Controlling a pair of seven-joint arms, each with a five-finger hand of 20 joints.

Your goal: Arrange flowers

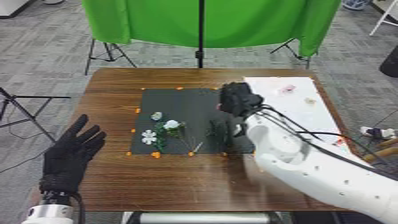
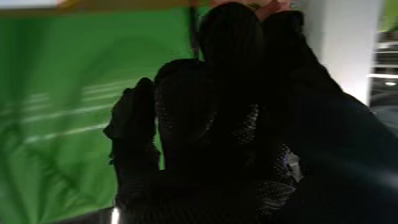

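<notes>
- table [image 1: 111, 185]: brown, streaky wood grain, pretty nice tbh
- mat [image 1: 182, 105]: super dark grey, orange spots [image 1: 155, 155] dotted round the edge
- white flower [image 1: 148, 136], green leaves [image 1: 160, 145] by it
- pink flower [image 1: 287, 89] on a white sheet [image 1: 313, 117]
- cloth [image 1: 160, 22]: loud green lol
- left hand [image 1: 67, 155] and right hand [image 1: 237, 100]: black, right one's got pale speckles
- carpet [image 1: 44, 55]: mottled grey

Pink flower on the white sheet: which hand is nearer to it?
Right: the right hand is a little left of that pink flower; the left hand is much farther left, across the dark mat.
</notes>
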